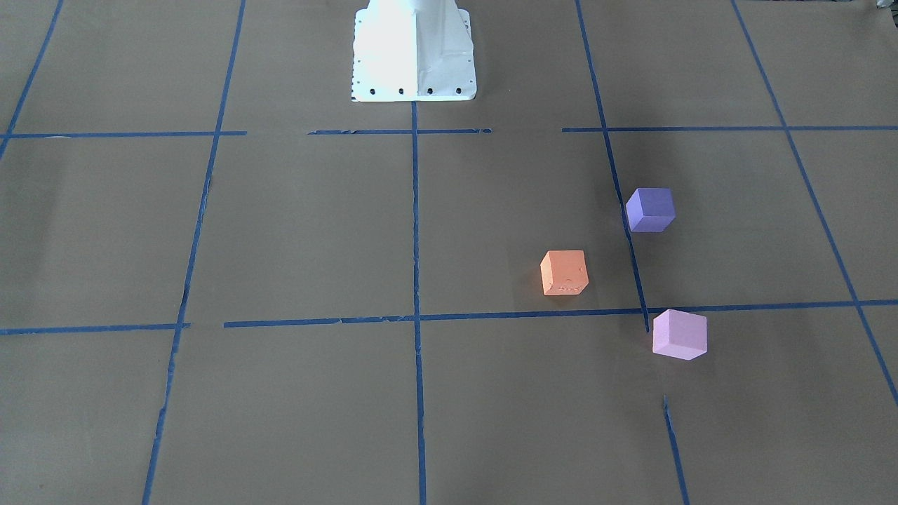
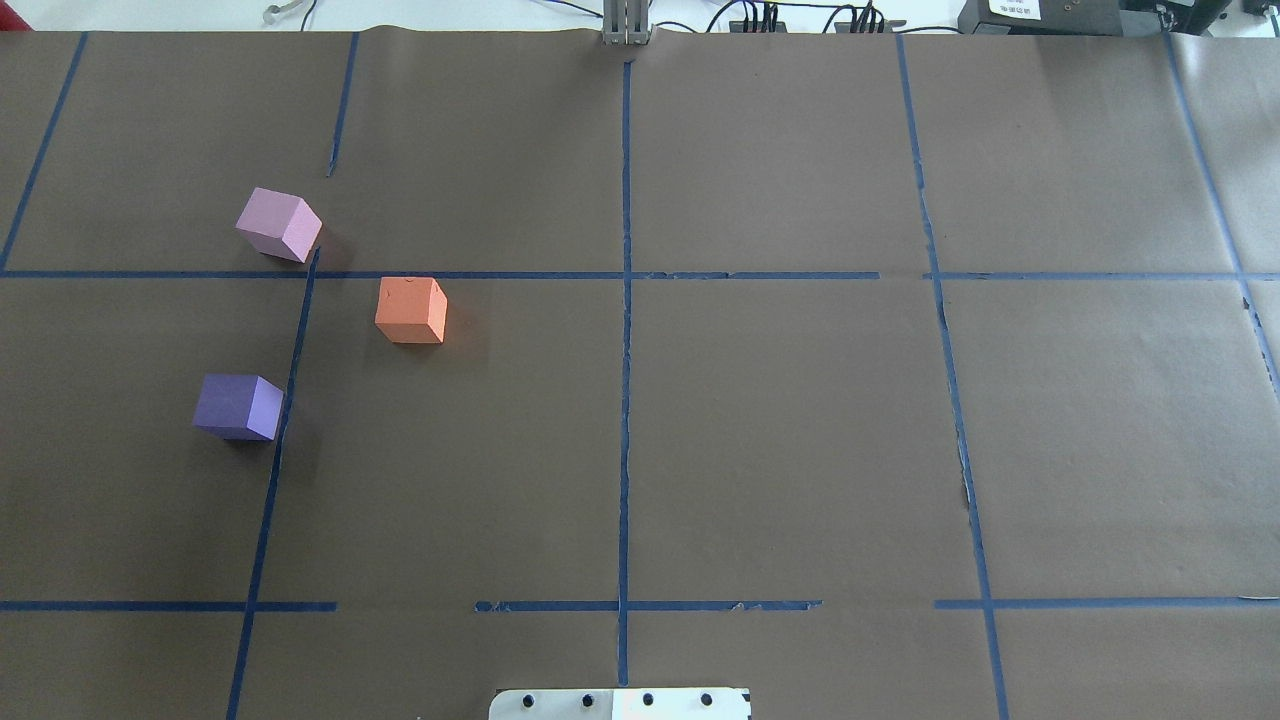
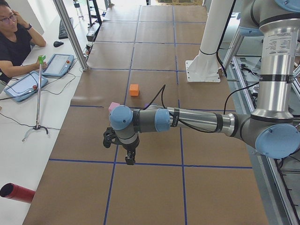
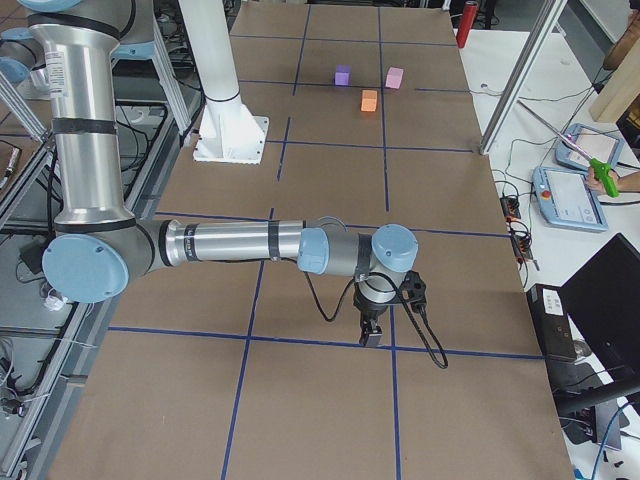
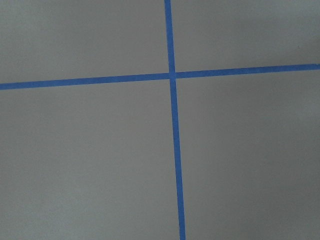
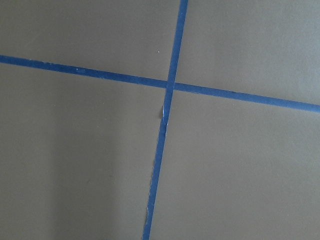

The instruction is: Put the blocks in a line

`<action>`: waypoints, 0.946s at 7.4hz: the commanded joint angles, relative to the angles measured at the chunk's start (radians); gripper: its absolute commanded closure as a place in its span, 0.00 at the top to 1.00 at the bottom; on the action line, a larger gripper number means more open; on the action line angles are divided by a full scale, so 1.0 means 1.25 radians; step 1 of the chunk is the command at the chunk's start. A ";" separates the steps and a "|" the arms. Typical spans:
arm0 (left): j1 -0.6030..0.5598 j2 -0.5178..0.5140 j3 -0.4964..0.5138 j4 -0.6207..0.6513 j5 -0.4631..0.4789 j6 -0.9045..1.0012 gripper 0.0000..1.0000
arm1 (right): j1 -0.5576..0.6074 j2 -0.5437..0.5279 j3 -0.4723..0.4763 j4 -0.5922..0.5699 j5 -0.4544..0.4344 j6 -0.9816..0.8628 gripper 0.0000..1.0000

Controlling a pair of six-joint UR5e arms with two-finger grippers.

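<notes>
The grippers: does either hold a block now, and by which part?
Neither holds a block. The orange block, the violet-blue block and the pink block lie free on the table, away from the left gripper and the right gripper.

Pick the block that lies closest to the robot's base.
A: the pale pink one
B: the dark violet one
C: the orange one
B: in the overhead view the dark violet block sits nearest the base plate, the orange block lies further out, and the pale pink block is farthest.
</notes>
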 commanded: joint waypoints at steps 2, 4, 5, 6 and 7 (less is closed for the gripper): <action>0.000 -0.003 0.002 -0.015 0.000 0.006 1.00 | 0.000 0.000 0.000 0.000 0.000 0.000 1.00; 0.010 -0.051 -0.013 -0.017 0.002 -0.006 1.00 | 0.000 0.000 0.000 0.000 0.000 0.000 1.00; 0.033 -0.069 -0.073 0.026 0.004 -0.060 1.00 | 0.000 0.000 0.000 0.000 0.000 0.000 1.00; 0.071 -0.093 -0.137 0.050 0.004 -0.149 1.00 | 0.000 0.000 0.000 0.000 0.000 0.000 1.00; 0.100 -0.180 -0.161 0.142 0.004 -0.200 1.00 | 0.000 0.000 0.000 0.000 0.000 0.000 1.00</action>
